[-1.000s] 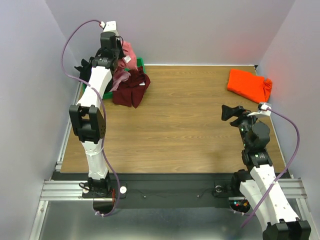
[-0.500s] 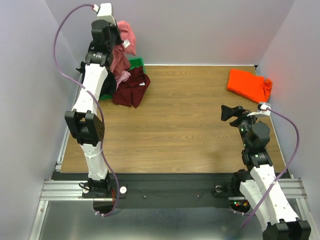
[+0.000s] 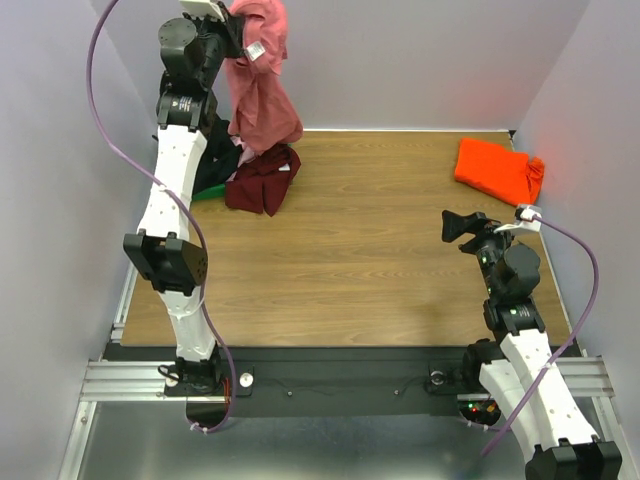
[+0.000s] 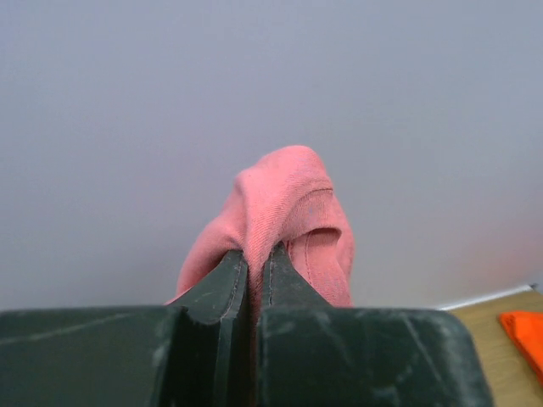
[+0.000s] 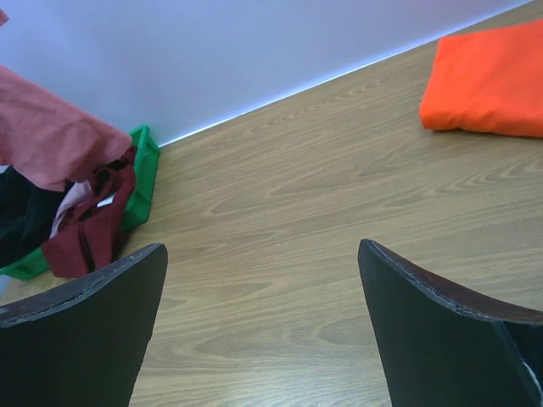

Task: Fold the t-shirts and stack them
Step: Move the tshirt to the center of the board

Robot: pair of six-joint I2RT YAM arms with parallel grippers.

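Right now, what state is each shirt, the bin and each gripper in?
salmon-pink t-shirt: unfolded, hanging from the left gripper.
left gripper: shut on it, raised high.
orange t-shirt: folded, lying flat.
maroon t-shirt: crumpled, draped over the green bin's rim.
black t-shirt: crumpled, in the bin.
right gripper: open, empty.

Salmon-pink shirt [image 3: 262, 90], orange shirt [image 3: 497, 170], maroon shirt [image 3: 262, 180]

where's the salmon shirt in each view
top external: salmon shirt hangs at top left.
left wrist: centre.
right wrist: left edge.
shared landmark: orange shirt, upper right in top external, bottom right corner in left wrist, top right in right wrist.
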